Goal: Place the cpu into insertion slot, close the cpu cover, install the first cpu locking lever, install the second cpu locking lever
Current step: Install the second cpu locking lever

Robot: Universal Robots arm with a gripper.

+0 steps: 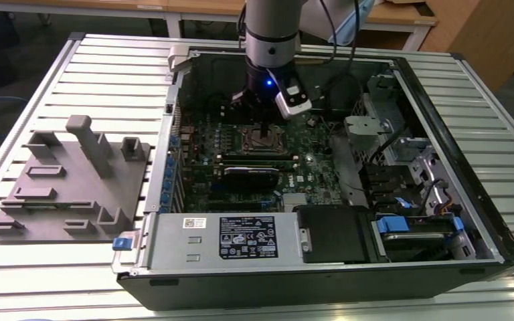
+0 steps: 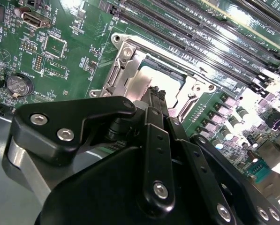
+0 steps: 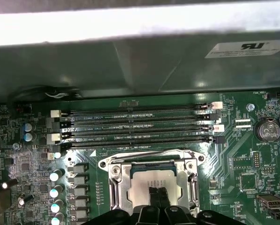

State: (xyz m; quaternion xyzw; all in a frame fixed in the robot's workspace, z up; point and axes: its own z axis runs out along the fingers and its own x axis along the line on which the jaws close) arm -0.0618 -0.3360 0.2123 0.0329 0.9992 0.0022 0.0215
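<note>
Inside the open computer case, my gripper (image 1: 262, 128) hangs straight down over the insertion slot (image 1: 262, 141) in the middle of the green board (image 1: 315, 167). In both wrist views the cpu (image 3: 140, 190) (image 2: 167, 77) lies flat in the slot, its silver top showing. The cpu cover (image 3: 122, 187) (image 2: 132, 86) lies down around it as a silvery frame. My gripper (image 3: 157, 190) (image 2: 155, 93) is shut, its two thin black fingers pressed together with their tips at the chip's top. How the locking levers stand cannot be made out.
Several long black memory slots (image 3: 135, 124) run beside the socket, with the case wall (image 3: 130, 61) just beyond them. Capacitors (image 3: 56, 176) and a coin cell (image 3: 267, 129) flank it. A black card (image 1: 252, 175), a power supply (image 1: 230, 237) and a drive cage (image 1: 400, 154) share the case. A grey fixture (image 1: 69, 180) sits on the exterior view's left.
</note>
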